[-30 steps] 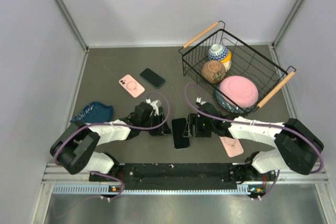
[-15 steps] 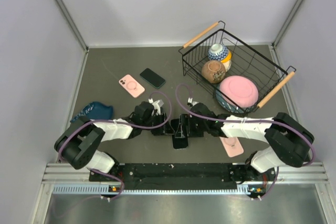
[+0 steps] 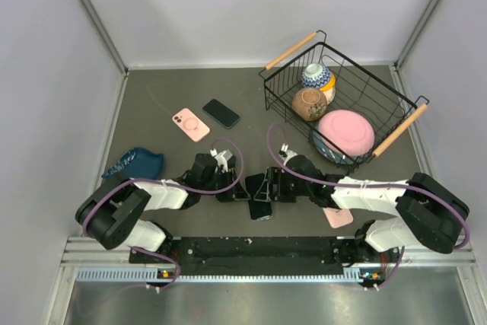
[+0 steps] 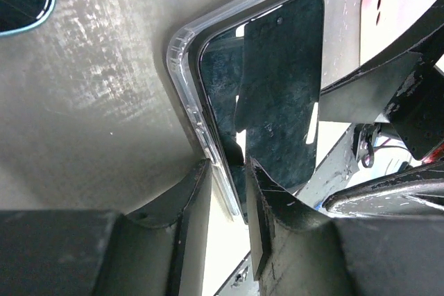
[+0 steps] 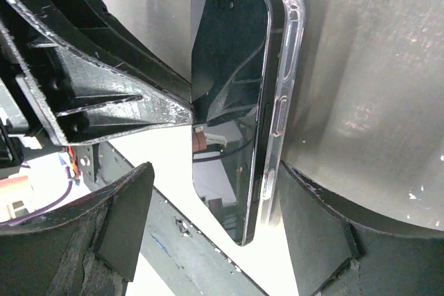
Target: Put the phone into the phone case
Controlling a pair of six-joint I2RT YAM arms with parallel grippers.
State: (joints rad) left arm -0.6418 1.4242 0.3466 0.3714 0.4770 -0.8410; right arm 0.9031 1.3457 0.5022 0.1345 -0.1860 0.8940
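A black phone (image 3: 260,205) sits in a clear case (image 4: 182,67) on the table, between my two grippers. My left gripper (image 3: 233,188) is shut on the phone's long edge and the case rim, with one finger on either side, as the left wrist view (image 4: 229,199) shows. My right gripper (image 3: 271,186) is open and straddles the phone (image 5: 229,102). In the right wrist view (image 5: 218,227) one finger (image 5: 316,230) rests against the outer side of the case (image 5: 286,95), and the other finger stands apart over the screen side. The phone's edge stands slightly proud of the case rim there.
A pink case (image 3: 190,124) and a second dark phone (image 3: 221,113) lie at the back left. Another pink case (image 3: 335,215) lies under the right arm. A blue cloth (image 3: 134,164) lies at the left. A wire basket (image 3: 396,104) with bowls stands at the back right.
Both grippers have moved in from either side onto the phone. It lay flat and mostly visible one second ago and is now partly covered by them.
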